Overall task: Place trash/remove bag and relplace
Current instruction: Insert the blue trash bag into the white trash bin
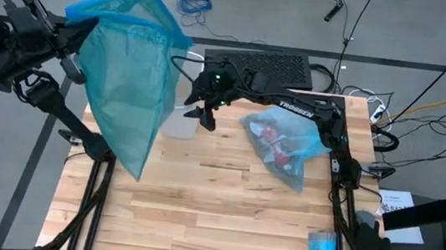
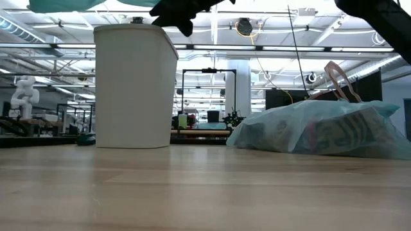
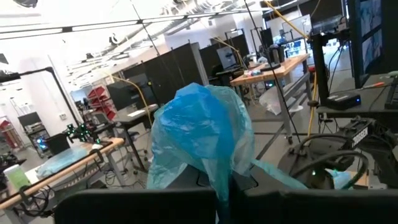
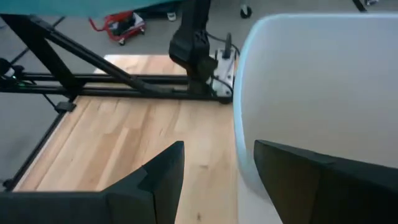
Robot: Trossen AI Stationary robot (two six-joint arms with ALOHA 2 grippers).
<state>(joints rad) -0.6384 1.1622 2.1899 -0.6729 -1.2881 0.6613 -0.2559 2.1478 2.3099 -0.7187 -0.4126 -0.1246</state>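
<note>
Carefully, I hold the fresh teal bag (image 1: pixel 126 89) pinched in my left gripper (image 1: pixel 77 37), high over the table's left edge. My right gripper (image 1: pixel 201 112) hangs half-open at the white bin (image 2: pixel 135 86) rim. I should spread the mouth squarely over the bin. Full bag (image 1: pixel 284 145) lies beside it.

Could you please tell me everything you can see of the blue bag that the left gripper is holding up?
The blue bag is a thin, see-through, crinkly plastic liner, teal-blue in the high view. The left gripper is shut on its bunched top edge, so it hangs in the air above the table's left side, widening below the grip and tapering to a point at the bottom. It looks empty. It hides part of the white bin from above; whether it touches the bin cannot be told.
</note>
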